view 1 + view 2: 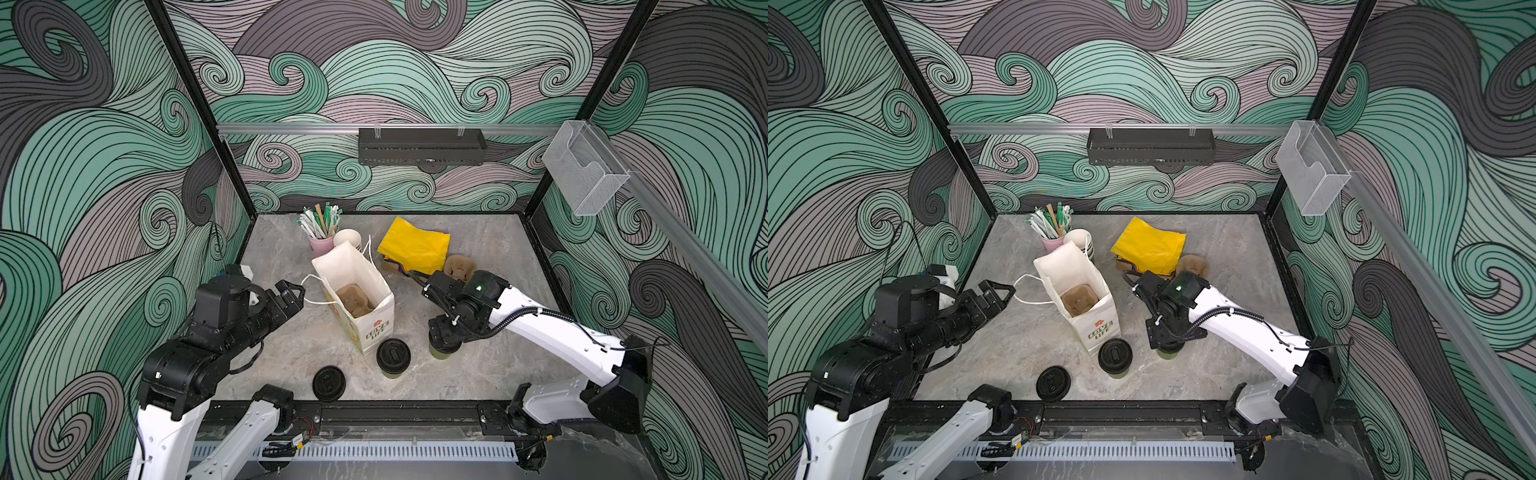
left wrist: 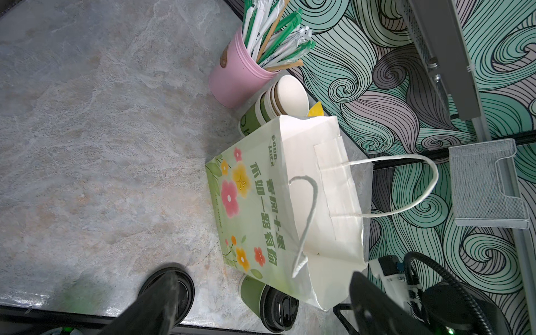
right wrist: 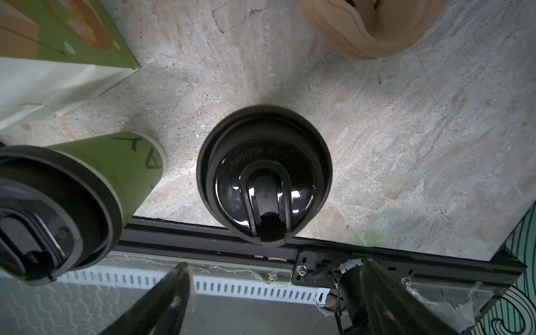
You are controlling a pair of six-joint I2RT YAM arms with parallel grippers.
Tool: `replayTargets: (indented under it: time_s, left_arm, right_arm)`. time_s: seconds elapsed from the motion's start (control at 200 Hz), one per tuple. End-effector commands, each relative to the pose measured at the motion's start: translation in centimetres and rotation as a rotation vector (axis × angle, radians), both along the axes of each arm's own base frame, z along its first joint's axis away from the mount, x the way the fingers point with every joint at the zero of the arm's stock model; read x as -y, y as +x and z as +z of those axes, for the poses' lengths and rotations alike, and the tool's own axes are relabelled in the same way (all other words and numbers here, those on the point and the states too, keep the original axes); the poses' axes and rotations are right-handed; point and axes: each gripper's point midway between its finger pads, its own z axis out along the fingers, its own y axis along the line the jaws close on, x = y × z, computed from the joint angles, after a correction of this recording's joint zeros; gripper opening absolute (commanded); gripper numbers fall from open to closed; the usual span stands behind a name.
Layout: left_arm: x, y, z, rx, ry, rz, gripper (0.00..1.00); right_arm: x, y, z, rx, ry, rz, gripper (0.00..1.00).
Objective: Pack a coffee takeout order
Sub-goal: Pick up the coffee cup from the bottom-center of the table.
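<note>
Presently the table (image 1: 291, 357) carries everything, and I take the white paper bag (image 1: 353, 286), standing open near its middle, as my reference.

My right arm (image 1: 552, 332) reaches in beside the bag with elbow raised and wrist turned down, so the right pincer (image 3: 275, 264) points at the table. Its jaws are spread wide and grip nothing. My left arm (image 1: 232, 328) is held higher, its pincer slanting down, on the bag's other side. The left pincer (image 1: 293, 296) is just short of the bag's handle loop (image 1: 309, 291), likewise spread and empty.

Inside the bag sits a brown cup carrier (image 1: 353, 301) with no cup in it. The yellow napkins (image 1: 415, 245) lie behind the bag, toward my right.

One lidded cup (image 1: 393, 356) stands just beside the bag's front corner; whether it touches the bag I cannot tell. A second lidded cup (image 3: 264, 179) stands upright in front of the bag on my right, directly beneath the right pincer, its long axis vertical and in line with the wrist.

In my judgement the coming move turns on that alignment: a straight descent, jaws astride the cup, then closure. The right arm is plainly the nearer.

A loose lid (image 1: 329, 383) lies flat in front of the bag, toward my left.
</note>
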Motion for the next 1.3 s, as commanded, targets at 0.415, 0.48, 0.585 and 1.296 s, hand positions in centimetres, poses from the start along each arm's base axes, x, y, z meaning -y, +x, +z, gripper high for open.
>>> replayTargets:
  time_s: [0.415, 0.48, 0.585, 1.296]
  left_arm:
    - [0.4, 0.5, -0.3, 0.001, -0.029, 0.001, 0.92]
    - [0.4, 0.6, -0.3, 0.003, -0.029, -0.001, 0.91]
    - [0.5, 0.7, -0.4, 0.001, -0.031, -0.002, 0.91]
    - [0.5, 0.3, -0.7, 0.000, -0.035, -0.003, 0.89]
  right_arm:
    - [-0.4, 1.0, -2.6, -0.039, 0.002, -0.021, 0.79]
    - [-0.4, 1.1, -2.8, -0.041, 0.000, -0.027, 0.78]
    - [-0.5, 1.3, -2.9, -0.041, 0.009, -0.040, 0.77]
    - [0.1, 2.0, -1.4, 0.031, 0.046, -0.119, 0.85]
